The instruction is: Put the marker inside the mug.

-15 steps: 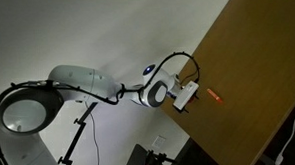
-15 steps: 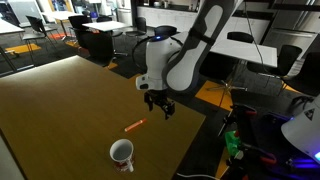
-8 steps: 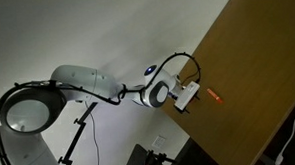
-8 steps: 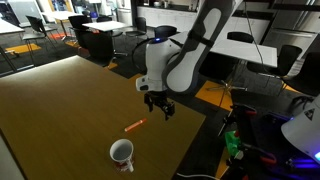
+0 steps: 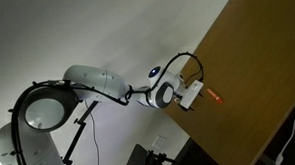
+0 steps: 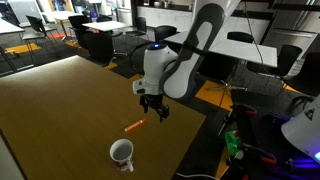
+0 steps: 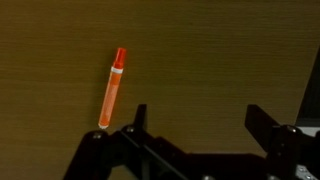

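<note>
The orange-red marker [image 6: 134,126] lies flat on the brown wooden table [image 6: 60,110], and it also shows in the wrist view [image 7: 111,87] and in an exterior view [image 5: 216,95]. The white mug [image 6: 122,154] stands upright near the table's front edge, a little in front of the marker. My gripper [image 6: 156,113] hangs open and empty above the table, just beside the marker. In the wrist view its two fingers [image 7: 200,120] are spread wide, with the marker to the left of them.
The table's edge runs close to the gripper [image 6: 205,125]. Office desks and chairs [image 6: 250,50] stand beyond the table. A black stand and cables [image 5: 80,135] sit below the arm.
The arm has moved lower and closer to the marker. The marker and mug have not moved.
</note>
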